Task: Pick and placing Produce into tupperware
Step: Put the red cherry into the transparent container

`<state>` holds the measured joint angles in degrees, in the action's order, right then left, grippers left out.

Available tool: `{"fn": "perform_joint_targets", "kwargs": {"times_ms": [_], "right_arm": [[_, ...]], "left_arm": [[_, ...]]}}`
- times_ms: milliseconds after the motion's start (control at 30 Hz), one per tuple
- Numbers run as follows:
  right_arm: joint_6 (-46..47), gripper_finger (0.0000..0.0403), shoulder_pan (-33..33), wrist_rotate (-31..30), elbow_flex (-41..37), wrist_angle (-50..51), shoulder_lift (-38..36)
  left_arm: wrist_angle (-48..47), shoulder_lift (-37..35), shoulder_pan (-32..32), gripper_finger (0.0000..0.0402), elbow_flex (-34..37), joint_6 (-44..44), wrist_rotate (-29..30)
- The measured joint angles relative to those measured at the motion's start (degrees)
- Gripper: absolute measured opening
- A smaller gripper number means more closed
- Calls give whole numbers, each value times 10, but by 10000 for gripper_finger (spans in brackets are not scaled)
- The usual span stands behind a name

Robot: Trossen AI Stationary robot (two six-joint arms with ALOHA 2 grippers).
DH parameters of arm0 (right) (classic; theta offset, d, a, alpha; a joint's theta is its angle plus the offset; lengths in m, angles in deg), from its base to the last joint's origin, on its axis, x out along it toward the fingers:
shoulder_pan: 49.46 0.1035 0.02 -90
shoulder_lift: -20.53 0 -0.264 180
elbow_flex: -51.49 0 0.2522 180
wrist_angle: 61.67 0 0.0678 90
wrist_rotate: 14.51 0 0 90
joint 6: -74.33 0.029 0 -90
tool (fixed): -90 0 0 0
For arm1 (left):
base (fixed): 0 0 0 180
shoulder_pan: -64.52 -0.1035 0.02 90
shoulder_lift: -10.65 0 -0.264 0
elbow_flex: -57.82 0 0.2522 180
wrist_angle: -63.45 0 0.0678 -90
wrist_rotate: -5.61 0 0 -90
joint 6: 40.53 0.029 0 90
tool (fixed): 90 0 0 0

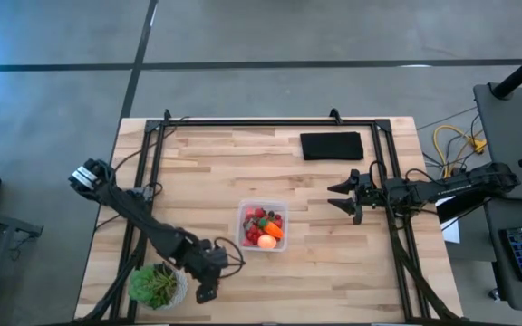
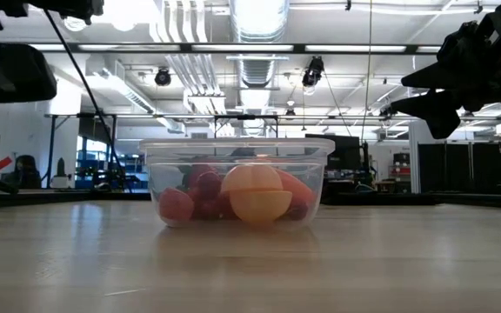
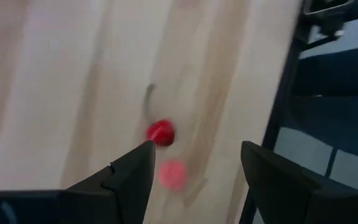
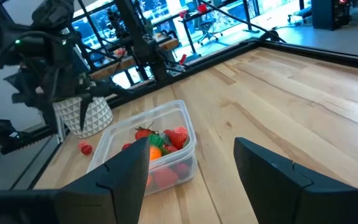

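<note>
Left gripper (image 3: 191,174) spread above a loose red cherry (image 3: 160,132) on the table (image 1: 333,272), next to the potted plant (image 1: 157,285). Tupperware (image 1: 262,226) mid-table, nearly full. Risk: cherry rolls off a finger. Right gripper (image 1: 347,195) spread, idle

**Bright overhead light, one badly smeared wrist view**

Ceiling lamps (image 2: 255,16) glare white in the low view, leaving arm silhouettes black. The pale wooden table (image 1: 333,263) is evenly lit, shadows soft. The left wrist view is motion-blurred: the small red cherry looks smeared.
</note>
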<state>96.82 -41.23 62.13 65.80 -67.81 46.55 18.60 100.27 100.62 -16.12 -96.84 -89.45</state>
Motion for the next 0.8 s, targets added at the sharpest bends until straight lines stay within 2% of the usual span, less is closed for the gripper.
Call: {"fn": "perform_joint_targets", "kwargs": {"times_ms": [167, 400, 800], "right_arm": [[0, 226, 0, 0, 0, 0, 0], [0, 226, 0, 0, 0, 0, 0], [0, 226, 0, 0, 0, 0, 0]], "left_arm": [[48, 37, 15, 223, 1, 44, 40], [45, 62, 16, 223, 1, 47, 95], [21, 60, 41, 223, 2, 41, 87]]}}
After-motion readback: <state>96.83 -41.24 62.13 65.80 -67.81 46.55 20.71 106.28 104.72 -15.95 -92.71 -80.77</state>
